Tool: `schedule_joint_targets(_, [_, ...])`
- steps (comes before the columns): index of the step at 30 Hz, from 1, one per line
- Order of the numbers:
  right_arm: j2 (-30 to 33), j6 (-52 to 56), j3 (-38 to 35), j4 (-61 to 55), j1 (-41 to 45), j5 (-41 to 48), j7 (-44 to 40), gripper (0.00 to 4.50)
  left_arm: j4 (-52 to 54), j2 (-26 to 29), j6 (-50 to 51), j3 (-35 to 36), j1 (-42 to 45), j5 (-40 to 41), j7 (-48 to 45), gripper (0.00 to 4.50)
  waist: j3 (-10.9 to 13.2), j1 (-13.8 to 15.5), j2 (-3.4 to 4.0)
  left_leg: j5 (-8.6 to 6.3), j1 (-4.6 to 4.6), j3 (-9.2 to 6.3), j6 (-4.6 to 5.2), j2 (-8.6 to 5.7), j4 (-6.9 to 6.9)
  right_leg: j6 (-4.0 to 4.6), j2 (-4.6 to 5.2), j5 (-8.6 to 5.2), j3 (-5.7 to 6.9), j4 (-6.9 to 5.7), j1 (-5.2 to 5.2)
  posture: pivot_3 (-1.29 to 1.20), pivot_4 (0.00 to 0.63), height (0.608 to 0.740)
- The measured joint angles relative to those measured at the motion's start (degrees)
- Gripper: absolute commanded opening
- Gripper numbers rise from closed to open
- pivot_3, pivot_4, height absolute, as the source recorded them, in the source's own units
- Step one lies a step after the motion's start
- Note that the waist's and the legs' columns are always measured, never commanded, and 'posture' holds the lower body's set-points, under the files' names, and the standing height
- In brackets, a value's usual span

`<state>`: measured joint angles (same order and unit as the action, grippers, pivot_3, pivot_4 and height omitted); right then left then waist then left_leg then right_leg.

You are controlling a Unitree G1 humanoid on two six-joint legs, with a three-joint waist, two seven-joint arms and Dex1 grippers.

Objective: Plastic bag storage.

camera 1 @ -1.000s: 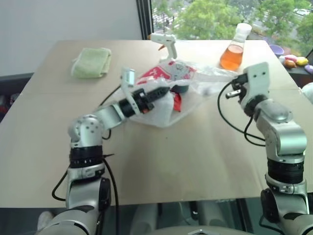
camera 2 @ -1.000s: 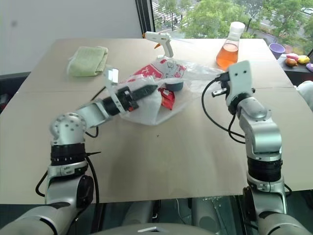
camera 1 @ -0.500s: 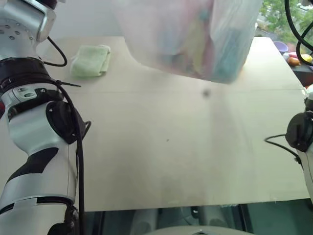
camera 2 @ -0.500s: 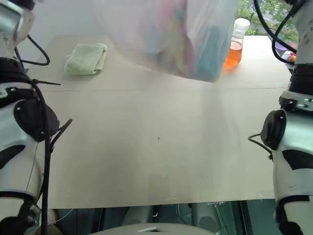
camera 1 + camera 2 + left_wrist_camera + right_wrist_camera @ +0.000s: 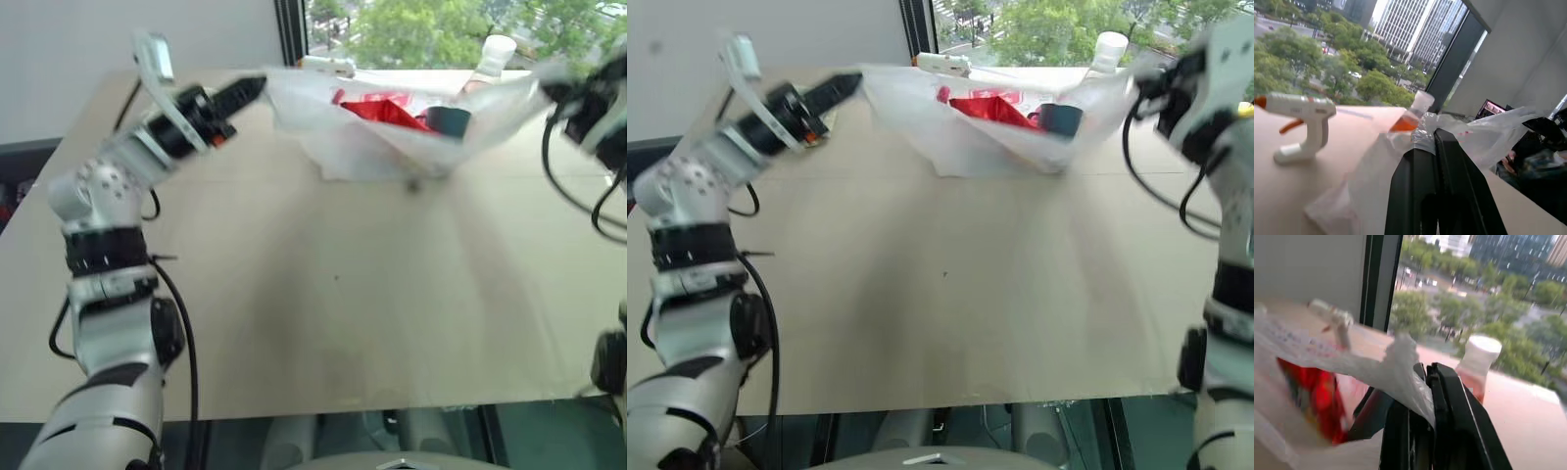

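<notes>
Two black pincers, left (image 5: 257, 86) and right (image 5: 1140, 82), each clamped on an edge, stretch a crinkly translucent white plastic bag (image 5: 392, 132) above the tan counter (image 5: 323, 294); its belly sags with red and dark contents. Limp, slippery film: the bunched handles look the safest hold.

A wide beige counter (image 5: 333, 294) takes most of the room. Behind the counter there is a plain grey wall (image 5: 118, 34) and, beside it, a window with a dark frame (image 5: 290, 29). Beyond the window stand green trees (image 5: 1283, 58) and tall buildings (image 5: 1415, 29) in daylight.
</notes>
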<state>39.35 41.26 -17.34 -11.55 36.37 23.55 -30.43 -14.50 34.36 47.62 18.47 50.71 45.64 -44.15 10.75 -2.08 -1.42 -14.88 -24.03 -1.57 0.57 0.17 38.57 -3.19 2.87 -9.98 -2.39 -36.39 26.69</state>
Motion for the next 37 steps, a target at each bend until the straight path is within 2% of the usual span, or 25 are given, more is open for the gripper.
schedule_joint_targets(3, [0.29,5.3,-0.21,-18.24,-20.11,5.48,-2.29,0.0,14.71,-1.28,3.57,1.63,-13.89,3.71,3.39,0.04,-0.11,0.22,0.07,-0.02,0.49,-0.13,0.03,0.04,-0.1,-0.01,-0.04,-0.02,0.06,0.29,-0.53,0.0,0.15,0.739])
schedule_joint_targets(6, [0.78,5.74,0.92,-21.17,-24.66,5.42,-2.65,0.0,17.91,-2.51,3.9,0.0,-18.71,3.17,4.47,0.04,-0.03,0.1,0.08,0.05,0.5,-0.1,0.12,0.06,0.28,-0.16,-0.14,0.13,0.03,0.46,-0.73,0.0,0.15,0.739])
schedule_joint_targets(7, [2.79,2.66,3.26,-26.28,-35.95,1.62,-2.53,0.0,24.65,-3.46,0.23,-1.87,-28.71,0.5,4.48,0.04,-0.44,0.13,0.02,-0.01,1.91,0.0,0.13,0.12,-0.07,-0.11,-0.12,-0.3,0.02,0.7,-2.07,0.0,0.15,0.739])
schedule_joint_targets(8, [2.72,1.65,5.68,-25.49,-40.87,-0.98,-2.09,0.0,25.12,-4.66,-2.02,-2.67,-33.44,-1.68,4.79,0.04,-0.43,0.14,-0.06,-0.02,2.3,0.04,0.13,0.12,-0.19,-0.18,-0.1,-0.39,0.01,0.83,-2.46,0.0,0.15,0.739])
schedule_joint_targets(10, [1.77,-0.96,7.72,-22.56,-44.13,-4.85,-0.59,0.0,25.1,-5.68,-5.26,-4.85,-37.87,-5.14,5.4,0.04,-0.24,0.13,-0.18,0.01,2.16,0.07,0.14,0.15,-0.04,-0.19,-0.11,-0.39,-0.02,0.83,-2.33,0.0,0.15,0.739])
schedule_joint_targets(12, [1.46,-4.11,7.74,-21.93,-44.33,-6.56,-0.09,0.0,25.97,-5.23,-7.55,-6.07,-38.38,-6.93,4.85,0.04,-0.29,0.18,-0.21,0.01,2.23,0.08,0.13,0.17,0.08,-0.2,-0.12,-0.38,-0.02,0.75,-2.38,0.0,0.15,0.739])
schedule_joint_targets(15, [-1.71,-10.64,7.61,-19.69,-45.36,-7.58,-0.24,0.91,28.69,-2.62,-11.63,-7.6,-40.55,-8.69,1.19,0.86,-0.43,0.09,-0.22,0.01,2.3,0.08,0.13,0.27,0.06,-0.19,-0.2,-0.39,-0.01,0.69,-2.42,0.0,0.15,0.739])
schedule_joint_targets(19, [-5.76,-16.69,6.31,-18.48,-47.94,-5.97,-1.72,2.82,29.82,-2.14,-15.2,-7.15,-43.3,-8.75,-1.34,2.68,-0.43,0.18,-0.21,0.0,2.13,0.09,0.13,0.22,-0.13,-0.17,-0.2,-0.39,-0.05,0.66,-2.23,0.0,0.15,0.739])
schedule_joint_targets(23, [-5.95,-20.19,0.25,-20.34,-55.54,-1.45,-6.58,4.5,32.3,0.69,-18.36,-4.71,-49.75,-8.81,-4.77,4.43,-0.44,0.5,-0.18,-0.04,1.97,0.13,0.19,0.21,-0.21,-0.12,-0.17,-0.42,-0.11,0.67,-2.02,0.0,0.15,0.739])
schedule_joint_targets(28, [-5.86,-23.54,-8.11,-23.91,-67.13,2.74,-12.92,4.5,35.99,3.44,-25.08,-3.31,-62.18,-13.2,-8.28,4.43,-0.43,0.9,-0.15,-0.08,2.04,0.27,0.21,0.37,-0.22,-0.15,-0.09,-0.48,-0.16,0.74,-2.0,0.0,0.15,0.739])
schedule_joint_targets(30, [-5.75,-24.19,-10.15,-23.46,-69.04,2.91,-13.89,4.5,36.28,3.47,-26.74,-3.44,-64.7,-14.53,-9.22,4.43,-0.43,1.08,-0.19,-0.12,2.09,0.25,0.14,0.48,-0.15,-0.16,-0.07,-0.48,-0.15,0.77,-2.02,0.0,0.15,0.739])
schedule_joint_targets(37, [-1.26,-27.7,-14.26,-12.84,-63.08,2.37,-16.64,4.5,37.07,3.11,-28.18,-5.08,-66.57,-15.17,-9.04,4.43,-0.5,1.02,-0.03,-0.24,2.12,0.27,-0.07,0.52,-0.14,-0.17,0.07,-0.48,-0.1,0.97,-2.02,0.0,0.15,0.739])
